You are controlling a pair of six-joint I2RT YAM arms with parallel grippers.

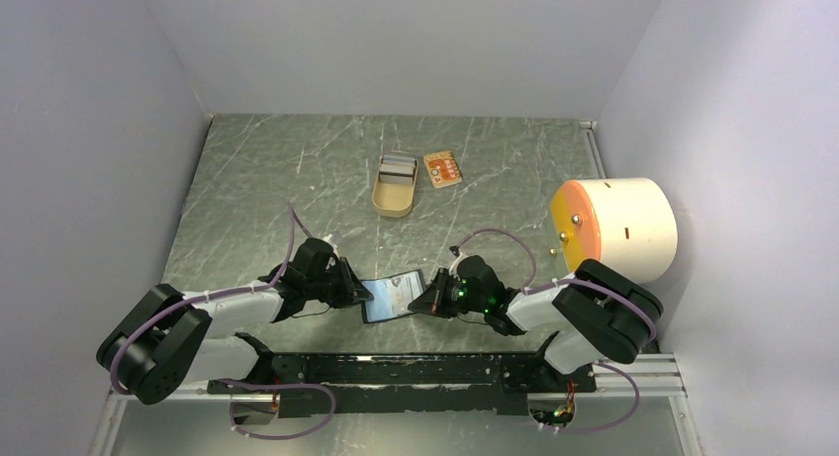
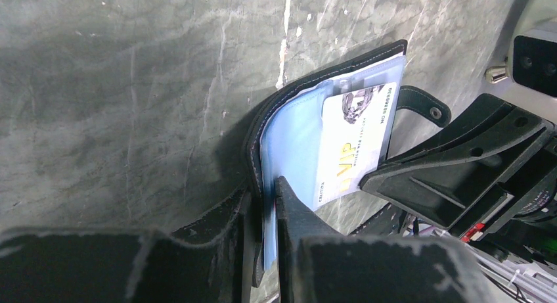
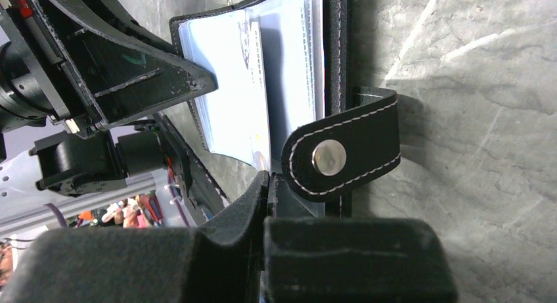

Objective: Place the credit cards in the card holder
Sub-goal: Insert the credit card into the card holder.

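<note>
Left gripper (image 2: 264,196) clamps the card holder (image 2: 289,132) open; right gripper (image 3: 267,182), pinching the pale VIP card (image 2: 355,139), should slide it in squarely.

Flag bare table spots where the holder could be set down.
Free: the table left of the tin, and the strip between the tin and the card holder. Crowded: near-centre, where the left gripper and right gripper clamp the card holder; the right side, taken by the white drum.

An open card holder (image 1: 393,296) lies near the table's (image 1: 257,199) six o'clock edge, left jaws at its nine o'clock end, right jaws at three. Toward twelve, a tan-orange card (image 1: 442,168) lies beside a tin (image 1: 395,185).
</note>
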